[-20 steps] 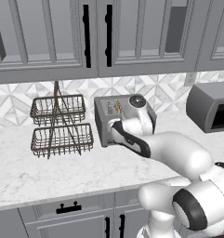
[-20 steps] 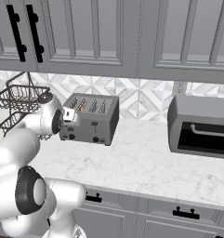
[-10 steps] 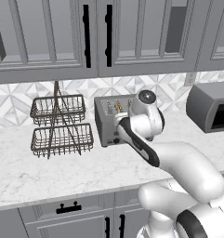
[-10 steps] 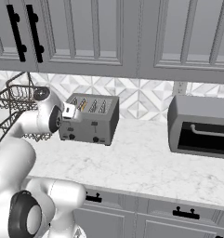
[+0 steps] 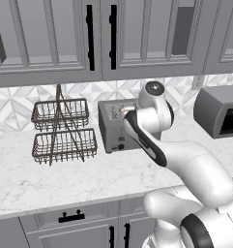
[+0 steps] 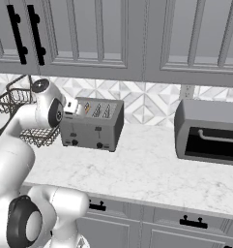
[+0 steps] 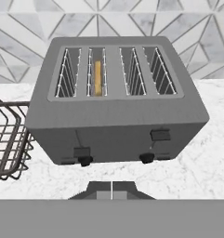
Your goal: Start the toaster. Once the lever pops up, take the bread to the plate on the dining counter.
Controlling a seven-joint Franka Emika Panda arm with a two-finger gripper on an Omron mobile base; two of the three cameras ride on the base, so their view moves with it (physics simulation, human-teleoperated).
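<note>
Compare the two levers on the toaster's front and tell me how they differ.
On the toaster, the left lever sits low, just above its knob, while the right lever sits higher up the front. The left lever serves the pair of slots holding the bread; the right lever's slots look empty. Both are small dark tabs, each above a round dark knob.

My toaster (image 7: 118,116) is plain grey metal with small dark knobs and levers along its front. The bread (image 7: 98,78) in its second slot shows tan-golden. The counter (image 7: 197,167) under it is white with grey marbling. The wire basket (image 5: 64,131) near the counter's left edge is dark brown. The backsplash (image 6: 147,101) carries a grey-and-white triangle pattern, the cabinets (image 5: 50,38) are grey with black handles.
</note>
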